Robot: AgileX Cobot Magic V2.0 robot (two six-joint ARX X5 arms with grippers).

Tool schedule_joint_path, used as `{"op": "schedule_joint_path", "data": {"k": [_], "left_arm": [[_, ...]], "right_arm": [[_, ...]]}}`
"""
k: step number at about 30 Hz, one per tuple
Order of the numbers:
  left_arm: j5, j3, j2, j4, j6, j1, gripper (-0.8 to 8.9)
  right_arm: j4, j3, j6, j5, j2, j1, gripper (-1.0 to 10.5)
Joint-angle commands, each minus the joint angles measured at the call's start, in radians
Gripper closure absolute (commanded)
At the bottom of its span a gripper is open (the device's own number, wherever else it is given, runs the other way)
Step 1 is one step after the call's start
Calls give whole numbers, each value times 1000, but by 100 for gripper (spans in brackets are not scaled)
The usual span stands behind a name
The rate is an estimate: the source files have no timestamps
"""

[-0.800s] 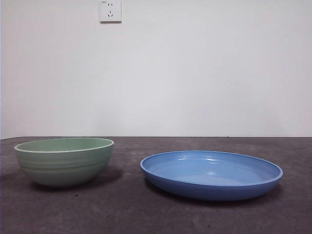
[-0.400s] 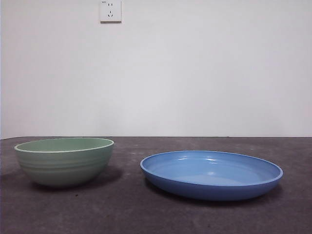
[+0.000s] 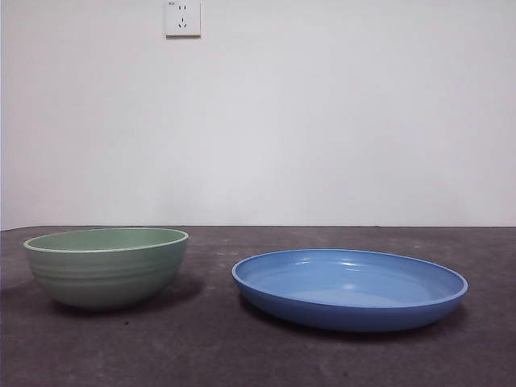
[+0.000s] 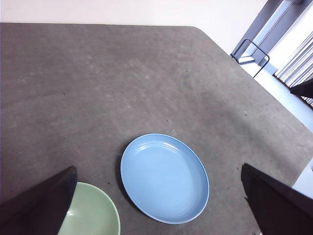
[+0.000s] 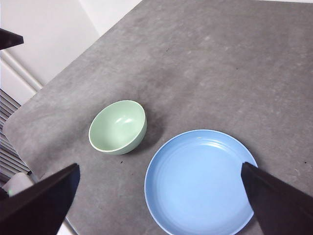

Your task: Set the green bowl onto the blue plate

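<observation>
green bowl (image 3: pixel 106 267) — both claws wide, empty

I see the left gripper (image 4: pixel 159 205) and right gripper (image 5: pixel 159 205) held high, jaws spread wide, gripping nothing.

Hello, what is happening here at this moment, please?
Nothing is being handled yet. The green bowl sits on the dark table, beside the blue plate and apart from it. Both end effectors, left and right, hang open high above the table, holding nothing. The plate is empty.
</observation>
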Motion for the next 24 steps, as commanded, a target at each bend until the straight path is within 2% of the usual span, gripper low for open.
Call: {"op": "schedule_joint_path", "data": {"k": [1, 6, 13, 24], "left_arm": [[3, 23, 8, 12, 13, -3, 178], [-5, 23, 25, 5, 14, -3, 179], [-183, 23, 134, -58, 13, 11, 179], [-215, 23, 473, -74, 21, 71, 188]], "right_arm": [[10, 16, 7, 0, 6, 3, 369], [10, 16, 6, -1, 6, 3, 369], [9, 16, 7, -2, 6, 3, 369], [9, 16, 6, -2, 6, 3, 369]]}}
